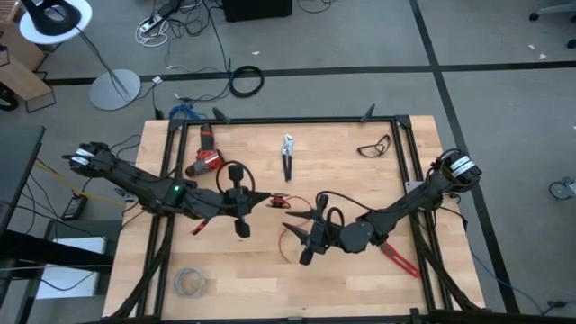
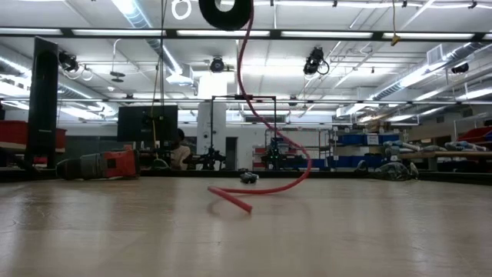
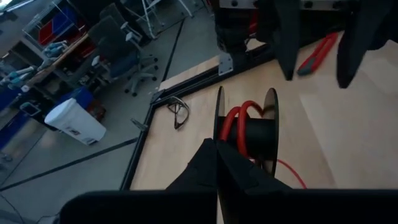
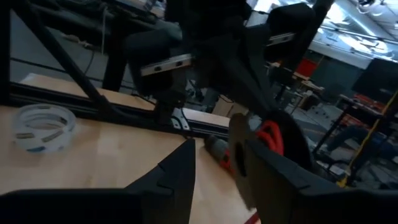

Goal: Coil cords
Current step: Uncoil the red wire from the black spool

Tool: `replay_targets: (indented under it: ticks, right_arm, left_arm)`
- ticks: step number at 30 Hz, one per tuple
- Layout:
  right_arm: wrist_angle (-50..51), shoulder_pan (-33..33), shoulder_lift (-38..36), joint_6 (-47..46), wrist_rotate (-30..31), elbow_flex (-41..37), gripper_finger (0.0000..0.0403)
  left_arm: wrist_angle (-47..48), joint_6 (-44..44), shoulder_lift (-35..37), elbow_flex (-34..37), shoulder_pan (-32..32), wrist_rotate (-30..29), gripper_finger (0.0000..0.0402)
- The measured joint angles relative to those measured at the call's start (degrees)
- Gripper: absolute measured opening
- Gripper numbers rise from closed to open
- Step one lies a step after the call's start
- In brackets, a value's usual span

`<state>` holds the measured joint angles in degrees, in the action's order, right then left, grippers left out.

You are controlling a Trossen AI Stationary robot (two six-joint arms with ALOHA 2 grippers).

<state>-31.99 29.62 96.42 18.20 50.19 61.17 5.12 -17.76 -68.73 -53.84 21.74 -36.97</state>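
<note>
I pinch the black spool (image 3: pixel 245 127) in my closed left gripper (image 3: pixel 216 163); my right gripper (image 4: pixel 211 163) gapes empty, so the red wire (image 2: pixel 265 165) could slip and unwind

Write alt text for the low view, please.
A thin red wire hangs from a black spool at the top edge and curls down onto the wooden table, its loose end lying flat. A red power tool lies far left.

Left gripper (image 1: pixel 241 230) closed, mid-table; right gripper (image 1: pixel 306 254) just beside it, fingers (image 4: pixel 180 168) parted, both arms extended inward.
</note>
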Motion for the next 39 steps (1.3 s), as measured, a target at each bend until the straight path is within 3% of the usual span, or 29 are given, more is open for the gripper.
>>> replay_targets:
  ticks: [8, 16, 30, 39]
  right_arm:
    - [3.62, -0.24, 0.02, 2.88, 6.39, -0.04, 0.0133]
    - [8.8, -0.6, 0.04, -3.3, 10.09, -0.04, 0.0126]
    - [13.18, -3.72, 0.04, -15.64, 8.02, -0.04, 0.0118]
    - [5.49, -3.32, 0.04, -6.22, 7.61, -0.02, 0.0116]
  left_arm:
    - [0.9, -0.13, -1.04, 0.02, 0.02, -3.71, 0.0]
    - [0.7, -1.51, -1.04, 0.02, 0.17, -4.37, 0.0]
    - [-1.39, -4.52, -0.96, 0.02, 0.5, -5.38, 0.0]
    - [-1.35, -4.52, -0.96, 0.02, 0.52, -5.93, 0.0]
